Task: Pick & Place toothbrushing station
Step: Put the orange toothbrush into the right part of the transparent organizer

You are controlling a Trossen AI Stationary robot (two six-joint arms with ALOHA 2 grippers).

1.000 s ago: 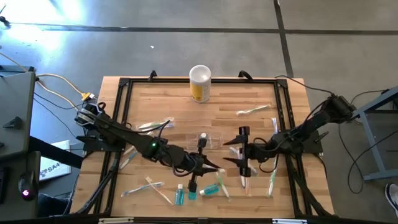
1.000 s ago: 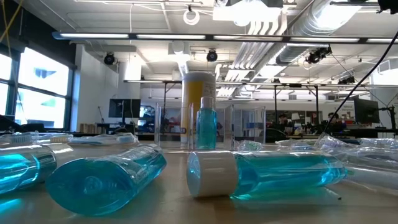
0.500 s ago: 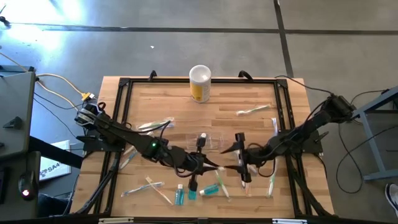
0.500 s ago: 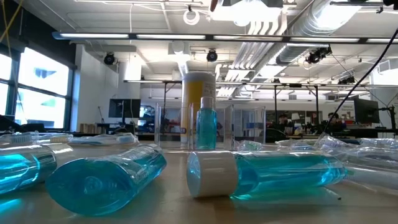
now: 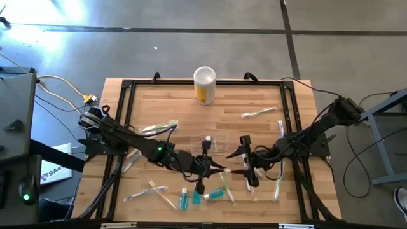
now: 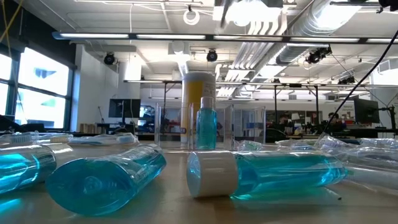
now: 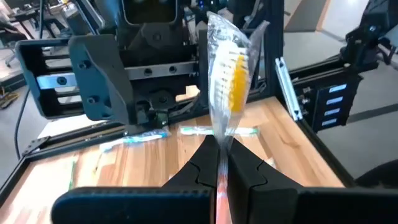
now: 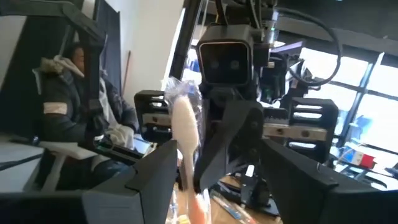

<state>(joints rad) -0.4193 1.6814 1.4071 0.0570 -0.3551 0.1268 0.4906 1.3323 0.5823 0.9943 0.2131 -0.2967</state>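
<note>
– How many of each?

– Four teal tubes: three lie at the near middle and one stands upright at the clear holder; in it or beside it, I cannot tell. There is one holder, mid-table, and one yellow canister with a white top at the far edge. Loose toothbrushes are scattered left, right and near; at least seven, in crinkly clear wrap.

– And the arms?

– The left gripper is clenched on a wrapped toothbrush with yellow bristles, above the table just near of the holder. The right gripper faces it with its fingers spread wide on both sides of that brush, not pinching.

– Surface and room?

– A slatted wooden table in a black frame stands on a grey floor. Behind are windows and bare ceiling ducts, and a seated person in a dark jacket.
</note>
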